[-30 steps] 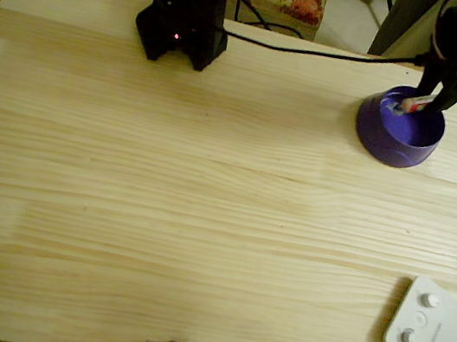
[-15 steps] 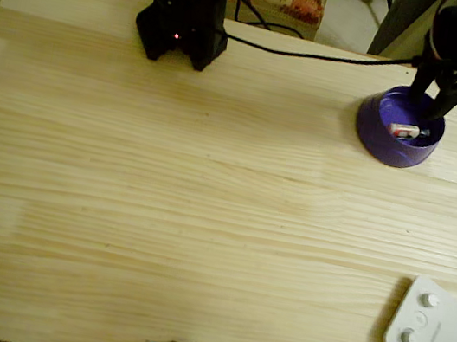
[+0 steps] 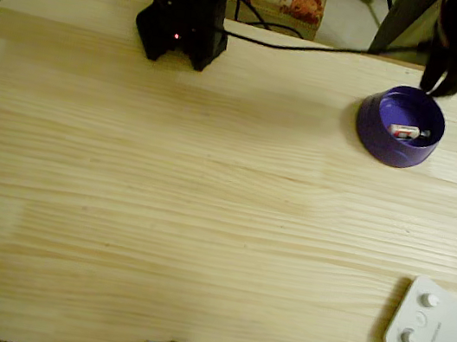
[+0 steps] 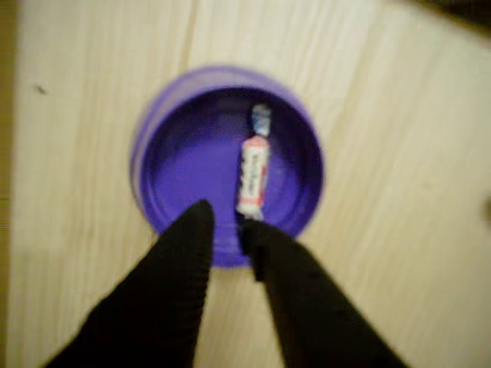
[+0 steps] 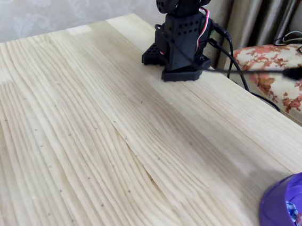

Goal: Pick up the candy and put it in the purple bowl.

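The candy (image 4: 253, 175) lies inside the purple bowl (image 4: 153, 146) (near its right wall in the wrist view). The gripper (image 4: 229, 222) hangs above the rim, fingers slightly apart, holding nothing.

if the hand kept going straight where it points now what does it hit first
Probably the purple bowl: in the wrist view the hand points down over its near rim, fingers slightly apart and empty. The candy lies just beyond the tips. Depth is unclear, so rim or floor could come first.
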